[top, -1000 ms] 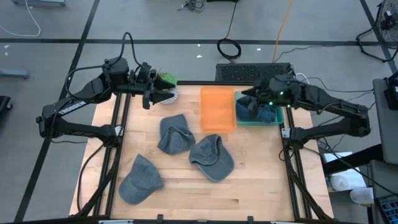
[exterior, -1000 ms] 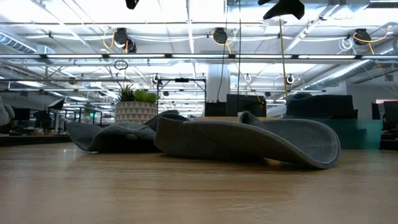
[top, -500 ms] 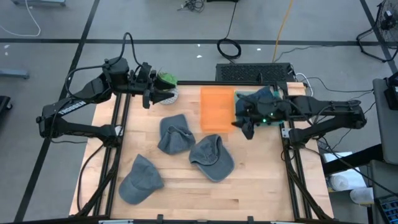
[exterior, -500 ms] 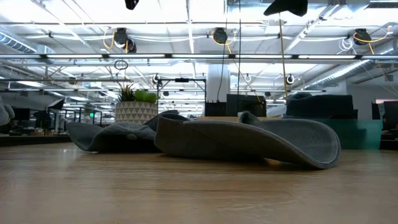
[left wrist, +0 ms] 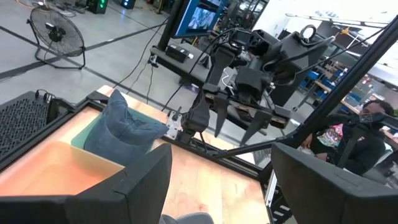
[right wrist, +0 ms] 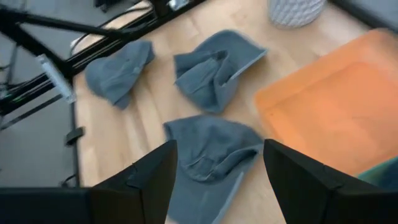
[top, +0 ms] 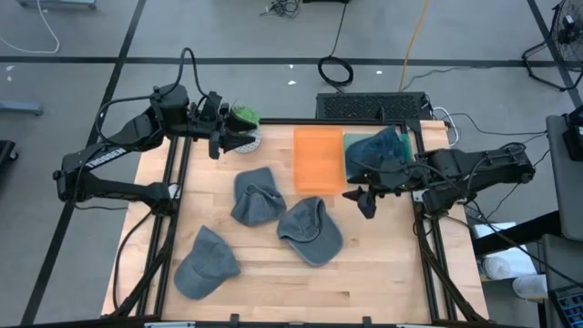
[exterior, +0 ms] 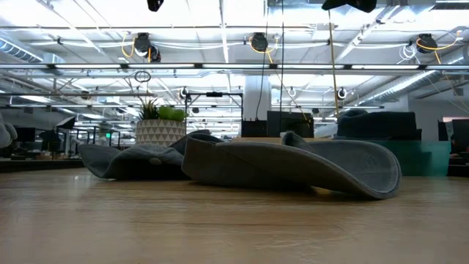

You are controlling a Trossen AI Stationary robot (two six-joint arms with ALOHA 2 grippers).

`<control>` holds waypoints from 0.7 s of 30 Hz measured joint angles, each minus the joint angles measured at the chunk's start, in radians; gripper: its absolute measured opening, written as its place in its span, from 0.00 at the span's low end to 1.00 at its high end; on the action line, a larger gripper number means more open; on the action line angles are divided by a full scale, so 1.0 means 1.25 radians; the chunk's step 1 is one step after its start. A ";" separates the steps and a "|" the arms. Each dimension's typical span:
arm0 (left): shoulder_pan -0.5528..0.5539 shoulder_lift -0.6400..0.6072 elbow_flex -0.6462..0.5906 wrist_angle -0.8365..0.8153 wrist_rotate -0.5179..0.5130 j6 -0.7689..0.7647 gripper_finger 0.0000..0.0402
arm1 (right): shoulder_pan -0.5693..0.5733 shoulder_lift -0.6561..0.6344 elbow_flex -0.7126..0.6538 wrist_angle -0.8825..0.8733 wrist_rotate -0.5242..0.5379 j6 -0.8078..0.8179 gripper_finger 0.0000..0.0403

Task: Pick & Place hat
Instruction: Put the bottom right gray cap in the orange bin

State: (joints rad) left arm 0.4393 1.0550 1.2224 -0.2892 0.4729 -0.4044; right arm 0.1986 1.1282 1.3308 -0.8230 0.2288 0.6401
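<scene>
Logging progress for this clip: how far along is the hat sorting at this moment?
One hat already sits in the teal bin. The right tool, open and empty, hangs just in front of that bin, facing the nearest hat. Two more hats lie on the table. The left tool waits by the potted plant.

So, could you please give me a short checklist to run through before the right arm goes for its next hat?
1. Right tool open and carrying nothing: ok.
2. Placed hat sits in the teal bin: ok.
3. Nearest hat lies free of the other two hats: ok.
4. Left tool parked by the plant pot, away from the hats: ok.
5. Orange bin out of the path: cannot tell.
</scene>
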 joint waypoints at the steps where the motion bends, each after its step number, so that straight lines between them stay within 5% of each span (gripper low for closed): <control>1: 0.000 0.000 0.000 -0.002 0.000 0.001 0.71 | 0.000 0.000 0.000 -0.003 0.010 -0.005 0.57; 9: -0.003 0.000 0.000 -0.032 0.001 0.004 0.71 | -0.016 0.035 -0.014 -0.037 0.026 0.034 0.65; 21: -0.003 0.000 0.000 -0.037 0.016 0.008 0.71 | -0.017 0.064 -0.213 0.111 -0.027 0.177 0.87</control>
State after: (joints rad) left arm 0.4358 1.0550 1.2224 -0.3355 0.4934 -0.3950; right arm 0.1776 1.2084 1.0648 -0.6839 0.1950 0.8616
